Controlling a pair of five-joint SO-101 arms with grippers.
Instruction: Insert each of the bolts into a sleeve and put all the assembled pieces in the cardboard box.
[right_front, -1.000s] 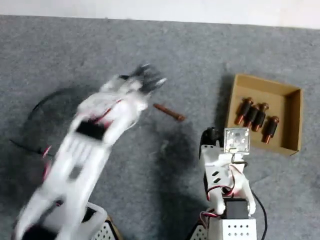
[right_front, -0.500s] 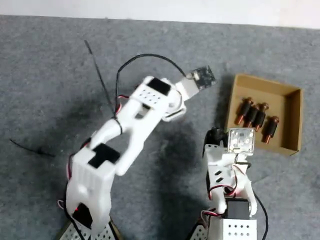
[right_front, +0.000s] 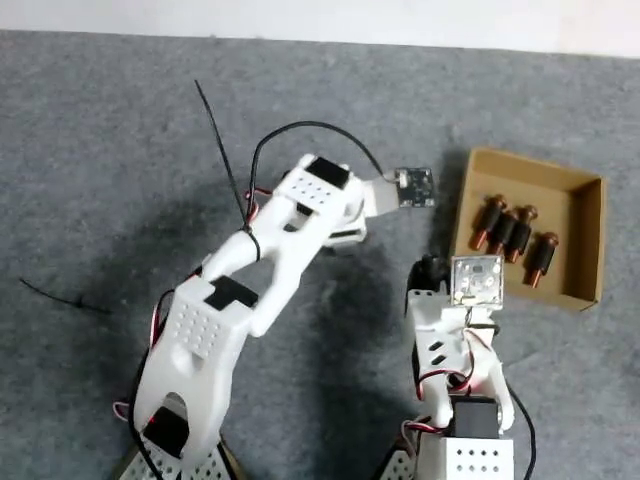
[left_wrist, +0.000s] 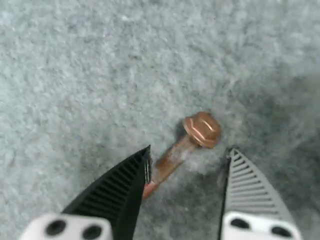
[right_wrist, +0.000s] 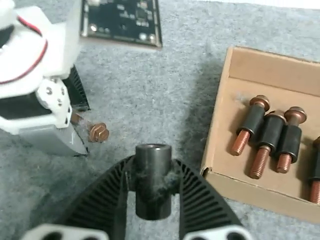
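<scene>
A copper bolt (left_wrist: 192, 140) lies flat on the grey carpet, between the fingers of my open left gripper (left_wrist: 190, 150), which do not touch it. In the high view the left arm (right_front: 300, 225) reaches over the middle of the table and covers the bolt. My right gripper (right_wrist: 153, 165) is shut on a black sleeve (right_wrist: 152, 180), held upright with its bore showing. It is beside the cardboard box (right_front: 585, 240), with the sleeve (right_front: 425, 272) at its tip. The right wrist view has the bolt's head (right_wrist: 98, 132) by the left gripper (right_wrist: 60, 137).
Several assembled bolt-and-sleeve pieces (right_front: 510, 232) lie side by side in the box (right_wrist: 235, 75). A black cable (right_front: 215, 130) loops off the left arm, and a thin black tie (right_front: 60, 298) lies on the carpet at far left. The carpet ends at a white strip along the back.
The left arm has swung from the left toward the centre and settled over the bolt, which is now covered in the high view. The right arm has barely shifted.
</scene>
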